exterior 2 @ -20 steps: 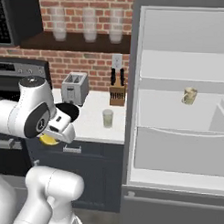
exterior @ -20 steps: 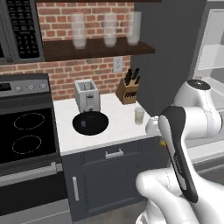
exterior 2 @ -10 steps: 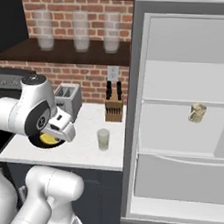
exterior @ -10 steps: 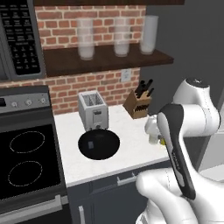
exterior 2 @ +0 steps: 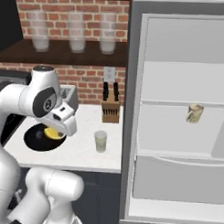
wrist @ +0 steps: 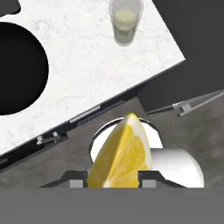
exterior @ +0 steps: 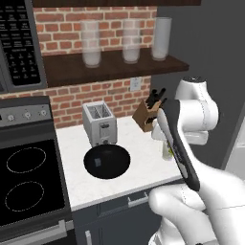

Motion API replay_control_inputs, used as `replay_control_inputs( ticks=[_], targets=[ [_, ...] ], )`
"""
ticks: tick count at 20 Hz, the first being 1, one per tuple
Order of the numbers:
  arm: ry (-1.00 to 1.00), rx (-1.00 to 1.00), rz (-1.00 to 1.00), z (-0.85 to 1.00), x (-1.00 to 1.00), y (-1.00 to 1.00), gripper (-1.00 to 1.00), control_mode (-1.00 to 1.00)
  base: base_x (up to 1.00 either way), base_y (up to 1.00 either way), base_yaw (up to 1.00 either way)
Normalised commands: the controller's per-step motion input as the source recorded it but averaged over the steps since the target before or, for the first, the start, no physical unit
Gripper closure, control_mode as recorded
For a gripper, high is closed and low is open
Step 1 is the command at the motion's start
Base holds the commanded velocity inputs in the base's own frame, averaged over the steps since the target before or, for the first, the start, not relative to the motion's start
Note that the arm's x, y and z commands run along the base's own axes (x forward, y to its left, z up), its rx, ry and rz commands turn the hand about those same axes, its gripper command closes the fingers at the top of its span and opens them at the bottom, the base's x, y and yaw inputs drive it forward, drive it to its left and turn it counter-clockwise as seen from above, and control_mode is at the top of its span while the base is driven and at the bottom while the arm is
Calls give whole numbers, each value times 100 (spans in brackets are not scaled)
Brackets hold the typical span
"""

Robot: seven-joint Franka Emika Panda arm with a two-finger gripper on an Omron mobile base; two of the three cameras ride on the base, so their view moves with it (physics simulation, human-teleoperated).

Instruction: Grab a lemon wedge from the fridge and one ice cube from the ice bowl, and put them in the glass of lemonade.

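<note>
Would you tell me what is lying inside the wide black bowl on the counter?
One small greyish cube lies near the middle of the wide shallow black bowl. In the right base view the white arm covers part of that bowl, so anything beneath it is hidden.

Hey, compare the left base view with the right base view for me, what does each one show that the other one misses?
Left base view alone: the stove top, the microwave, and the ice cube lying in the ice bowl.

Right base view alone: the open fridge with a pale object on its shelf, and the lemon wedge under the hand.

Both: the toaster, knife block, glass of lemonade, and shelf glasses.
</note>
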Motion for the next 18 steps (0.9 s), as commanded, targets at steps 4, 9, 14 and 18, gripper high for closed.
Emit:
replay_control_inputs(
  ticks=[4,9,14,18],
  targets=[
    [40,-2,-25,1,55,2,100,-100,0,0,0],
    [20,-2,-16,0,64,0,100,-100,0,0,0],
    [19,-2,-14,-33,85,-21,100,-100,0,0,0],
    [-6,-15,-20,-56,40,-19,100,-100,0,0,0]
  ],
)
